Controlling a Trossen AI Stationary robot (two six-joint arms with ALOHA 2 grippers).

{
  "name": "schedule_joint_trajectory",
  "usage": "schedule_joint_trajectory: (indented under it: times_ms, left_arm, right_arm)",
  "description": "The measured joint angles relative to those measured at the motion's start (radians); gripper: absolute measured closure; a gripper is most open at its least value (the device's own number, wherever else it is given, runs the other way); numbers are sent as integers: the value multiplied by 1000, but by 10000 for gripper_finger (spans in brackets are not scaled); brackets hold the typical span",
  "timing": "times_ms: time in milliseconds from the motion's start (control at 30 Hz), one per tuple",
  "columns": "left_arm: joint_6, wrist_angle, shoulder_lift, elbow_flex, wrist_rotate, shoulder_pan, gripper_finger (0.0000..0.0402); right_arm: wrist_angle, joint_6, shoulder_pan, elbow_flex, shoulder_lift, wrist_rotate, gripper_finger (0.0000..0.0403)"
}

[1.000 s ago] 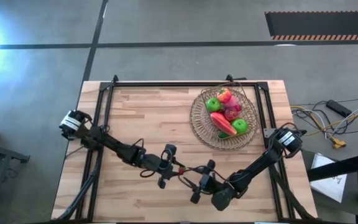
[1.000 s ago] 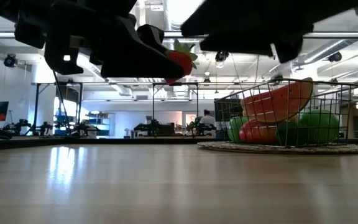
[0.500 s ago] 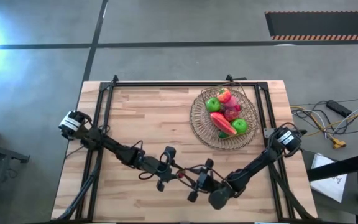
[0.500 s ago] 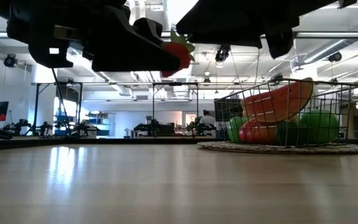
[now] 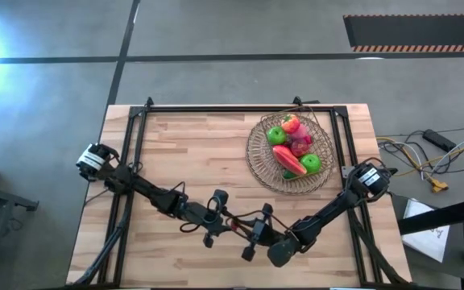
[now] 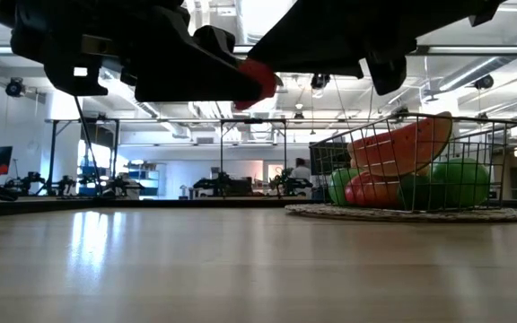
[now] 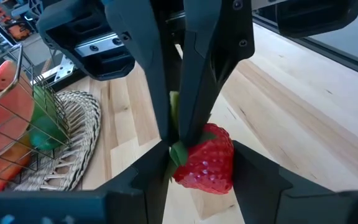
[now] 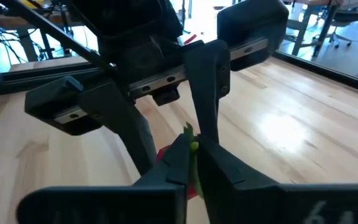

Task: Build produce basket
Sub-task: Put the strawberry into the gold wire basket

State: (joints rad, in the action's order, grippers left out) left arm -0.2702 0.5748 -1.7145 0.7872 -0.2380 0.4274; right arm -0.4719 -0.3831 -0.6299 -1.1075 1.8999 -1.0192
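High view: both tools meet above the near middle of the surface (image 5: 176, 145), well apart from the basket (image 5: 258, 153) at the far right. The strawberry (image 7: 205, 163) hangs clear of the surface, gripped between the fingers of the left tool (image 7: 194, 177). The right tool (image 8: 192, 163) faces it head-on, its fingers clenched on the green leaf cap (image 7: 174, 107) at the strawberry's top. Both tools therefore grip the same item (a hand-over, judged from this pose). The strawberry appears light, rigid and glossy, so it may slip or pivot in a narrow grip. The cap is thin and probably flexible; a hold across the red body would likely be more secure.
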Motion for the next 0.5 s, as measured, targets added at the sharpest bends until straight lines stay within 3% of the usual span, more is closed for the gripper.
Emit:
schedule_joint_trajectory:
  times_ms: [200,367,500]
  left_arm:
    - [1,2,0,0,-2,-2,247]
    - [1,-5,0,0,-1,-12,176]
    - [2,-30,0,-6,-1,-23,117]
  right_arm:
    - [18,0,-7,0,-3,0,394]
    - [96,-45,-18,0,-18,-2,394]
    - [283,-169,-30,-7,-56,-28,394]
